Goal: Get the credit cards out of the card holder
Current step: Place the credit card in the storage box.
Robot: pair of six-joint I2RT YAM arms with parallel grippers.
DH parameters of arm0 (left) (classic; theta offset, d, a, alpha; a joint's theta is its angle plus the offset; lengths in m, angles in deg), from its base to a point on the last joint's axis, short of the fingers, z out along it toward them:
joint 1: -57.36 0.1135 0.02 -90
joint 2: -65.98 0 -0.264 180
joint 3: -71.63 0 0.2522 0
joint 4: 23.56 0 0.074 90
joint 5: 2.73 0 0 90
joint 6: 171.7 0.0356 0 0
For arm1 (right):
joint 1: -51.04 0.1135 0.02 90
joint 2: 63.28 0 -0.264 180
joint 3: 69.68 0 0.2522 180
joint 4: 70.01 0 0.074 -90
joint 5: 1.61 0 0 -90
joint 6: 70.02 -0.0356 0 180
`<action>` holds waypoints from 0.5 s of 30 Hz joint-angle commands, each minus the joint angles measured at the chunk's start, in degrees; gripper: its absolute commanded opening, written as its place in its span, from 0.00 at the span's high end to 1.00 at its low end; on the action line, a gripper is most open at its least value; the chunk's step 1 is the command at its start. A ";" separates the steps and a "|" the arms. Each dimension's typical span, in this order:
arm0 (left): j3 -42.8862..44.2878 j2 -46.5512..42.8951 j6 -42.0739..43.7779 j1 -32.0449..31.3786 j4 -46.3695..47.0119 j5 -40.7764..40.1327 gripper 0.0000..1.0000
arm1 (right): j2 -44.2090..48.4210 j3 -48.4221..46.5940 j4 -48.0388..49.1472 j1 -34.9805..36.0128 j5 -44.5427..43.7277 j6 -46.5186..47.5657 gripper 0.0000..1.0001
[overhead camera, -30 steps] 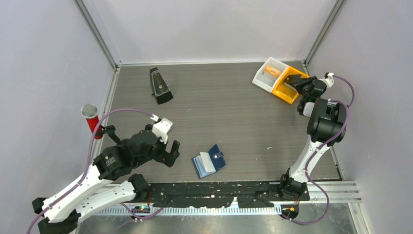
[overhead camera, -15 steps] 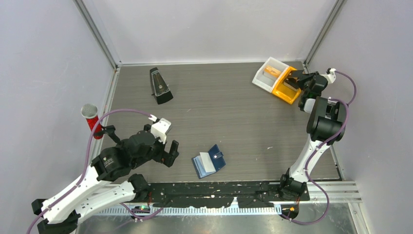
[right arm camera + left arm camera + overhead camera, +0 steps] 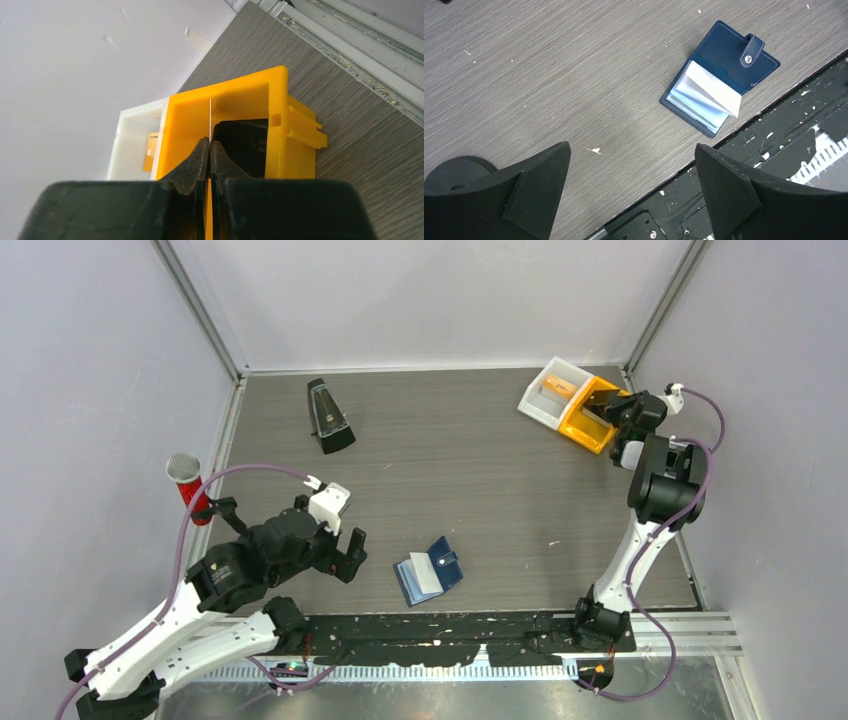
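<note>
The left arm [image 3: 190,635] and right arm [image 3: 630,555] share white link shells, bulky round black joint housings, a looping purple cable [image 3: 250,468] each, and matte black wedge-shaped fingers [image 3: 724,195] beyond small white wrist blocks.

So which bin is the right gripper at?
The yellow bin, not the white bin beside it: the right gripper, pinching a thin card, points into it.

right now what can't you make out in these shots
- Card in the right gripper: the right wrist view shows it edge-on, so its face and colour are hidden.
- Card holder: in the left wrist view, pale leaves cover the slots, so any cards inside cannot be told.
- Yellow bin: shut jaws block its floor; print on the dark thing inside is too small.
</note>
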 commanded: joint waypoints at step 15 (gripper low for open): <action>0.40 -1.29 0.53 -0.06 1.18 -0.34 0.01 | 0.74 -4.43 -4.44 0.50 -3.59 1.65 0.66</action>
